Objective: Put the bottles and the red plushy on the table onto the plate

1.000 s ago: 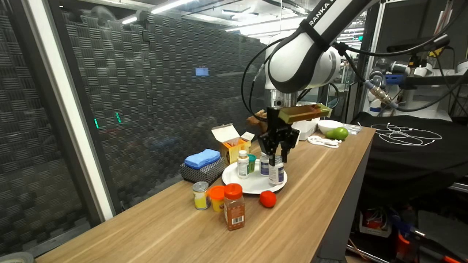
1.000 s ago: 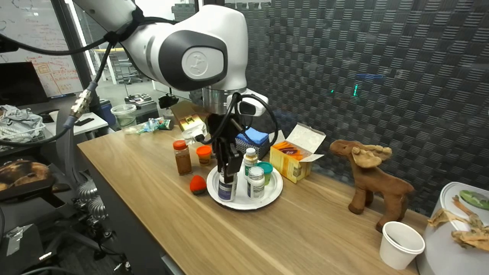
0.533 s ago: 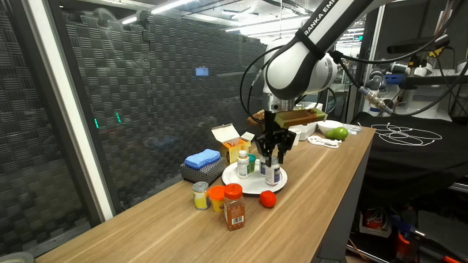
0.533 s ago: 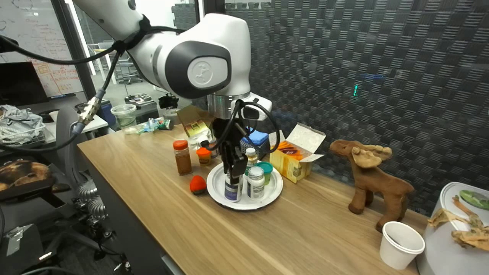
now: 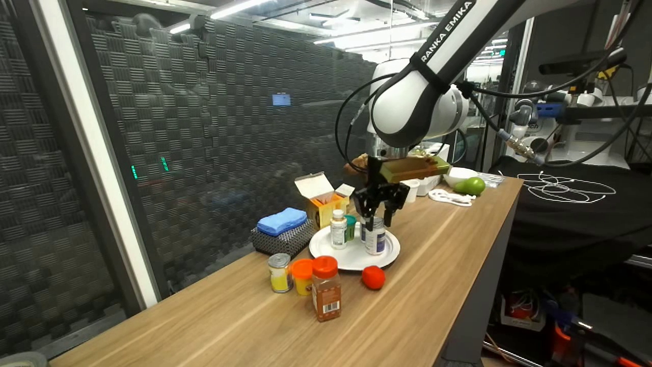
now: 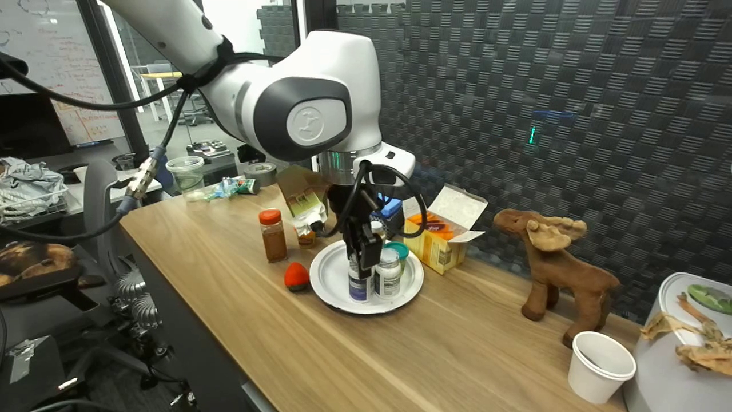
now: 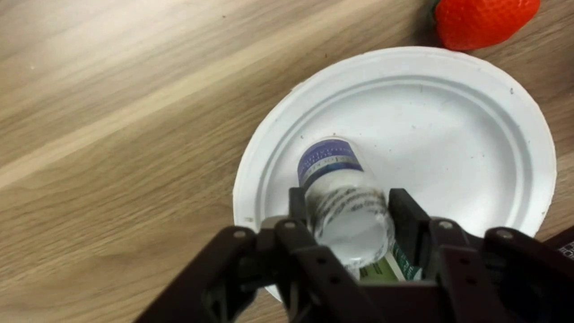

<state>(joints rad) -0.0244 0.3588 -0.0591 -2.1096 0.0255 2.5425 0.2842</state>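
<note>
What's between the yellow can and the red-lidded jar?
An orange-lidded tub stands between the can and the jar, as an exterior view shows.

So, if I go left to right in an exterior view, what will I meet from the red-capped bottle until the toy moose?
Red-capped bottle, red plushy, plate with bottles, open yellow box, brown toy moose.

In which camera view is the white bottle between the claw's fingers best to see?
The wrist view: it looks down from close, so the white bottle appears large, its top and purple label visible. In both exterior views it is smaller; the claw hides part of its upper end, though the label shows.
</note>
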